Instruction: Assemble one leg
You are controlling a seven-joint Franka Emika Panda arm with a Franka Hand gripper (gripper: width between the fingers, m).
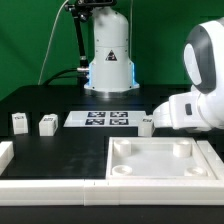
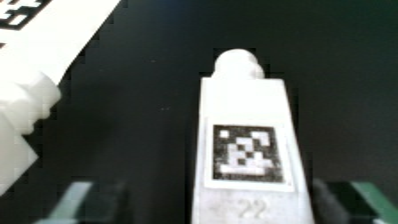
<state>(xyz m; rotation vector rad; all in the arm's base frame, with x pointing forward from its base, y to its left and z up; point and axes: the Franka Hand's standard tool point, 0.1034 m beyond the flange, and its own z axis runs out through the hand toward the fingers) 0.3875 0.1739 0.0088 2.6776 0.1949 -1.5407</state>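
Observation:
A leg [image 2: 246, 130], a white post with a black-and-white tag on its side, lies on the black table between my fingers. My gripper [image 2: 217, 205] is open. One finger [image 2: 80, 205] and the other [image 2: 356, 205] stand on either side of the leg, with a dark gap on each side. In the exterior view the gripper [image 1: 148, 122] is low over this leg [image 1: 146, 126], just behind the tabletop [image 1: 160, 160]. Two more legs [image 1: 19, 121] [image 1: 46, 124] stand at the exterior view's left.
The marker board [image 1: 108, 118] lies in front of the robot base [image 1: 108, 60]. A white rim [image 1: 50, 185] runs along the table's front and left. A white part's edge [image 2: 36, 70] lies close beside the leg in the wrist view.

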